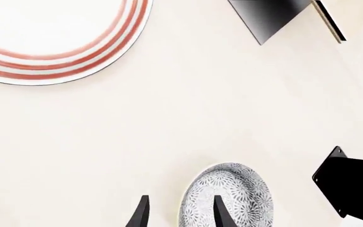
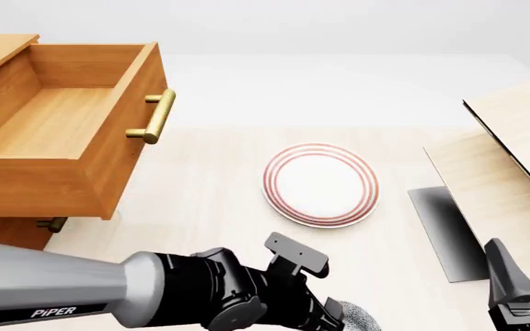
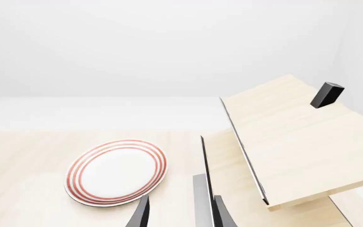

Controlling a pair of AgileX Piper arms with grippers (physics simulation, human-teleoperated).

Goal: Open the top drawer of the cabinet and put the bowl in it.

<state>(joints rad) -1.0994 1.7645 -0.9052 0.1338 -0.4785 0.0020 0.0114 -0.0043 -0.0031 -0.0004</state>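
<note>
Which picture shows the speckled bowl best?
The left wrist view: the bowl shows its rim and speckled pattern, with one finger of the left gripper inside it. The front view shows only a sliver beside the arm. The right wrist view misses it.

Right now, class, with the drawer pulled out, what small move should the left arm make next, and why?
Probably close the left gripper on the bowl. In the left wrist view one finger sits inside the bowl, the other outside its rim, apart. The top drawer already stands open, so gripping the bowl seems the sensible next move.
</note>
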